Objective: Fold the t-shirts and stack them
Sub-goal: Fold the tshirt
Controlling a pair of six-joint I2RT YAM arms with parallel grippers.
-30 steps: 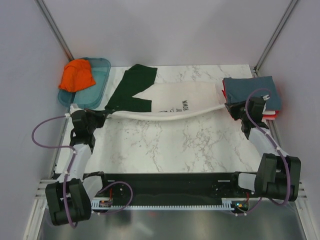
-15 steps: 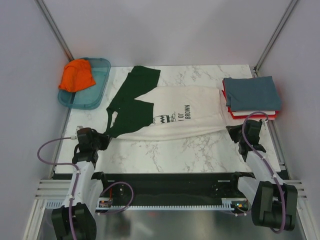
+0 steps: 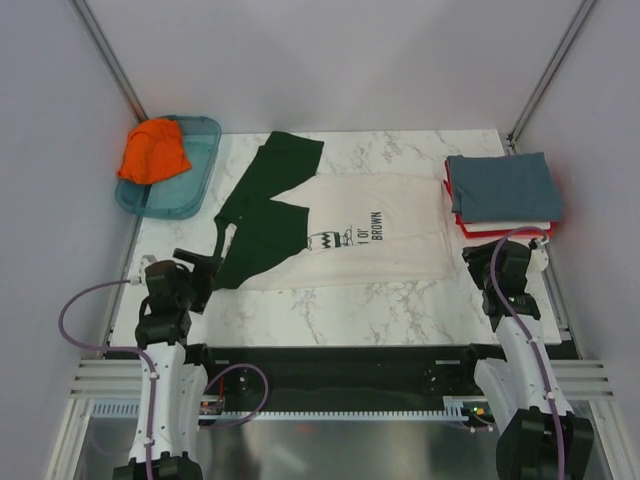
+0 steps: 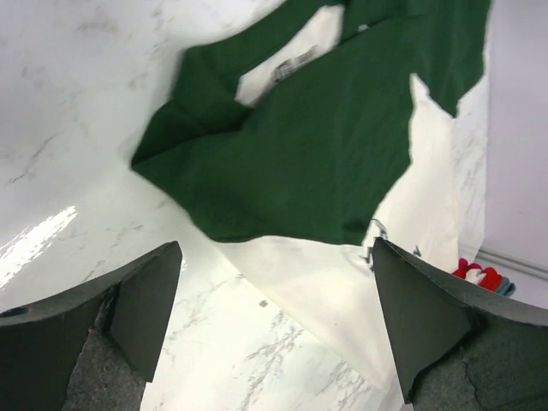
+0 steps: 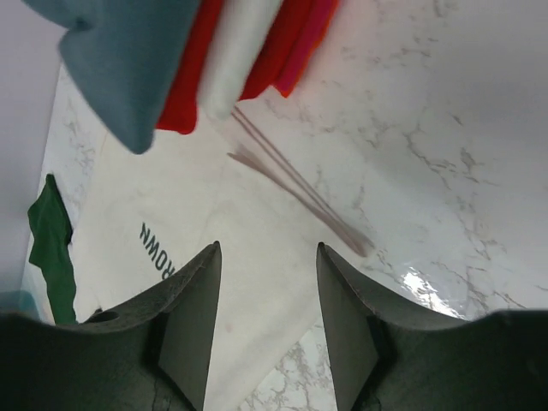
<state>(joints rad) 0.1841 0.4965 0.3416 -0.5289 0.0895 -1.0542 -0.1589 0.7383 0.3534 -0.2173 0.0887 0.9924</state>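
Cream shirt (image 3: 370, 235) spread flat mid-frame; left pincer (image 4: 274, 253) and right pincer (image 5: 267, 250) released, empty.
Limp, light cloth, probably best pinched at its lower corners.

You get bright, even light from overhead on the marble table (image 3: 400, 300), so the top view is sharp. Shadows are soft and thin, lying along the near edge of the cream t-shirt (image 3: 370, 235) and beside the folded stack (image 3: 500, 190). Glare whitens the marble at the left of the left wrist view and at the near right of the right wrist view. In both wrist views the fingers (image 4: 141, 308) (image 5: 188, 317) loom dark and out of focus. The left wrist picture is slightly soft.
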